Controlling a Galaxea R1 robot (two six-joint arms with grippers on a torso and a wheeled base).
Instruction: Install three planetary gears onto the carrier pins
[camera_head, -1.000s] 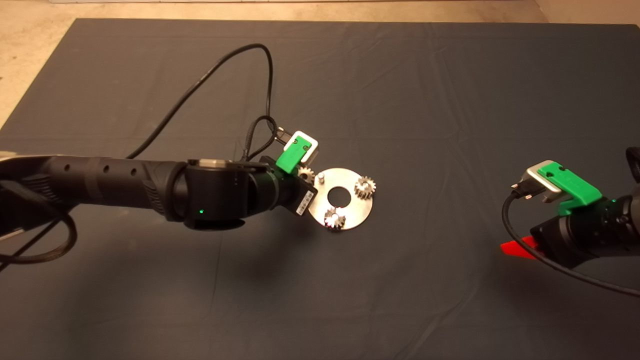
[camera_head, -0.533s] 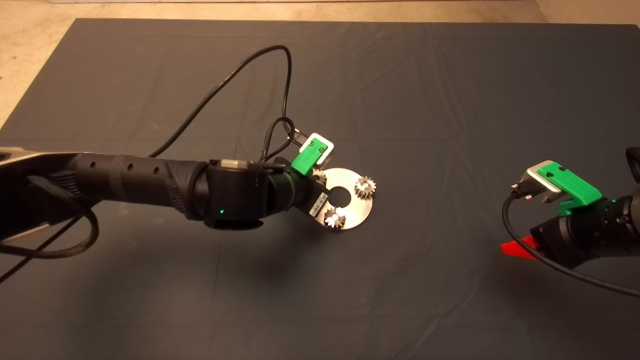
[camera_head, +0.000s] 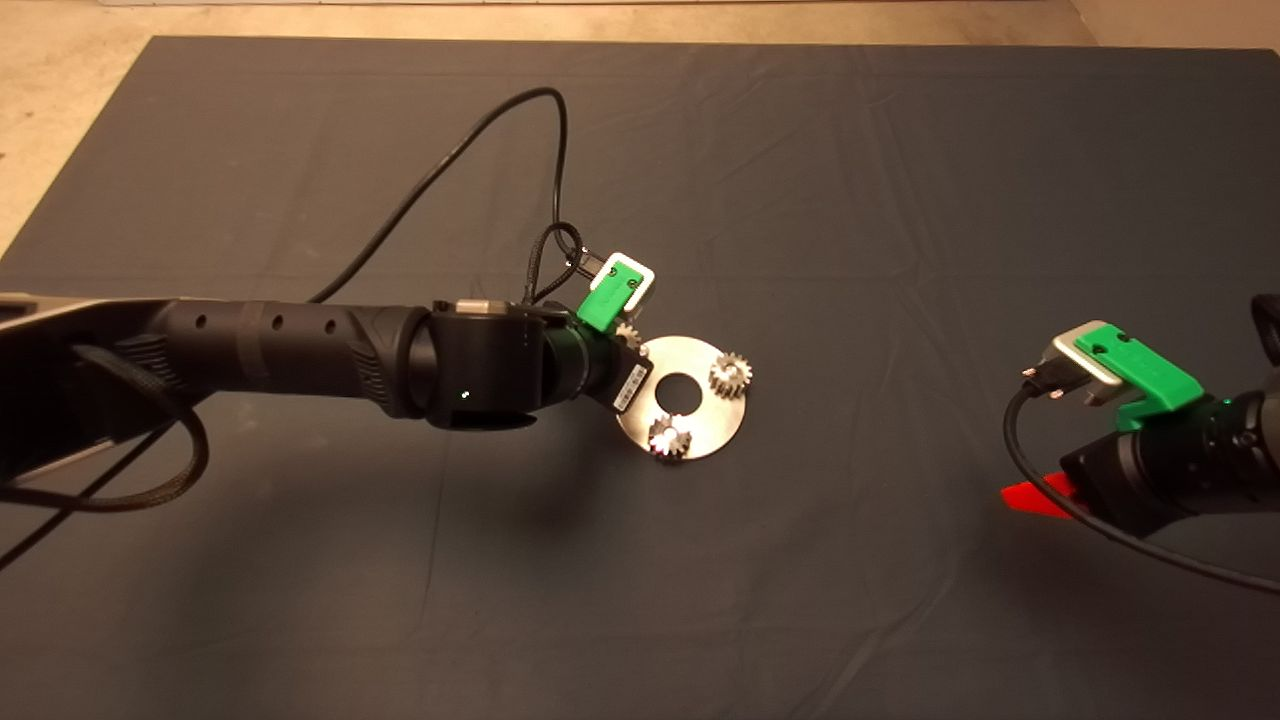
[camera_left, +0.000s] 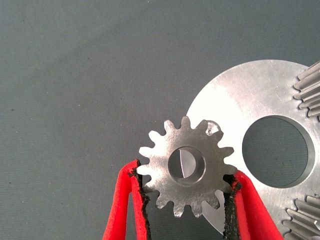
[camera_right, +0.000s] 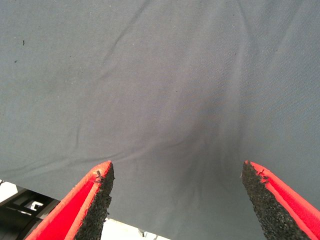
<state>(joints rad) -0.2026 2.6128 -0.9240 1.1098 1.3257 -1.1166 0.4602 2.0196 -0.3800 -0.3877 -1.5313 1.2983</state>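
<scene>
My left gripper (camera_head: 622, 352) is shut on a small steel planetary gear (camera_left: 186, 165), its red fingers (camera_left: 127, 200) pressing on the teeth from both sides. It holds the gear flat over the left edge of the round silver plate (camera_head: 715, 420). The free carrier pin (camera_left: 215, 127) peeks out just beside the gear's rim, not under its bore. Two more gears (camera_head: 730, 373) (camera_head: 668, 437) sit on their pins on the plate; they also show in the left wrist view (camera_left: 310, 90) (camera_left: 302, 215). My right gripper (camera_right: 177, 200) is open and empty, parked at the mat's right edge (camera_head: 1035, 495).
The dark mat (camera_head: 800, 200) covers the table. The left arm's black cable (camera_head: 450, 160) loops over the mat behind the wrist. Bare floor (camera_head: 60, 120) shows beyond the mat's far left corner.
My left gripper carried the gear to the right over the plate's left edge, covering the free pin in the head view, then shifted slightly back. The right arm has not moved.
</scene>
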